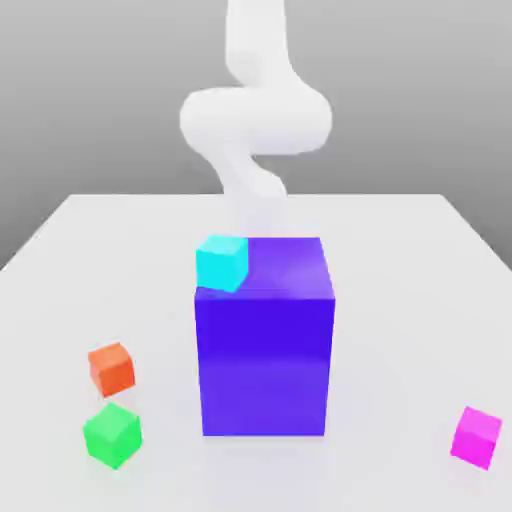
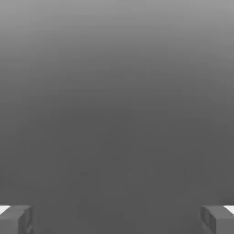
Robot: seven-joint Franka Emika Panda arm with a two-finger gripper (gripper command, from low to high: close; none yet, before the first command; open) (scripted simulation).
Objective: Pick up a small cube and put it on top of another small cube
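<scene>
The small magenta-pink cube [image 1: 476,436] sits on the white table near the front, at the exterior view's right. Other small cubes are an orange one [image 1: 111,368] and a green one [image 1: 111,434] at the front left, plus a cyan one [image 1: 221,262] resting on the top left corner of the big blue-violet block [image 1: 264,345]. The white arm [image 1: 255,125] rises behind that block. In the hand view my gripper [image 2: 117,220] is open, its two grey fingertips [image 2: 16,219] stand far apart with nothing between them, facing plain grey background.
The tall blue-violet block stands in the middle of the white table [image 1: 400,300] between the arm and the front cubes. Bare table lies between the block and the magenta cube.
</scene>
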